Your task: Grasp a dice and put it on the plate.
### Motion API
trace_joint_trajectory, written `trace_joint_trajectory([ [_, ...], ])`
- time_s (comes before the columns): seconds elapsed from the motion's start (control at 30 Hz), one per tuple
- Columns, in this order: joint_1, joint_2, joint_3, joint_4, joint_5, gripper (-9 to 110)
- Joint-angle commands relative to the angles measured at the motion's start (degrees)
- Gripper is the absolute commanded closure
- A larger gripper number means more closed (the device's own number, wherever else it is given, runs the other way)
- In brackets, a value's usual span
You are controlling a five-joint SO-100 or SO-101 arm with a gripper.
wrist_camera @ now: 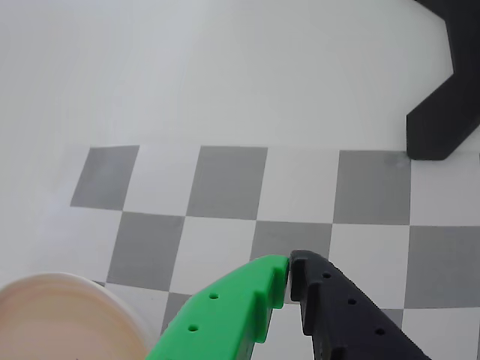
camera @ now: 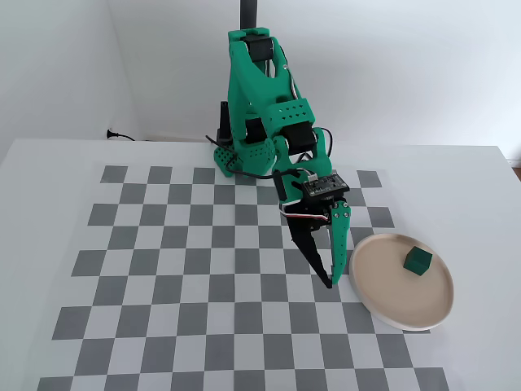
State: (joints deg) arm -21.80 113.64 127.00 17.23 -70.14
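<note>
The dice (camera: 418, 261) is shown resting inside the plate (camera: 383, 303), toward the plate's far right side, clear of the rim. The plate is set near the right edge of the table (camera: 49, 171), partly on the checkered mat (camera: 195, 269) and partly on the bare white top. From this arrangement the task is judged to be essentially complete, since the cube lies free on the plate and nothing is in contact with it.

The claw (camera: 331, 281) is seen pointing downward just beside the plate's left rim, its tips well above the mat. In the wrist view the green finger and the black finger (wrist_camera: 289, 274) are brought together at their tips with nothing between them, so the claw is closed and empty. A corner of the plate (wrist_camera: 67, 319) is visible at the lower left of that view; the dice is not seen there.

The table is covered by a grey-and-white checkered mat, bordered by plain white. The arm's base (camera: 236, 159) is mounted at the far edge of the mat. Plain white walls are seen behind, and a dark cable (camera: 122, 136) runs along the far table edge.
</note>
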Motion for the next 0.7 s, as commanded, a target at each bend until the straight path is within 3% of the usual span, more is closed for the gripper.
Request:
trace_joint_trajectory([
  [0.0, 0.79, 7.38, 0.79, -0.97, 1.85, 106],
  [0.4, 3.96, 13.62, 13.54, -9.32, 6.86, 106],
  [0.67, 4.57, 19.60, 18.19, -10.11, 20.74, 106],
])
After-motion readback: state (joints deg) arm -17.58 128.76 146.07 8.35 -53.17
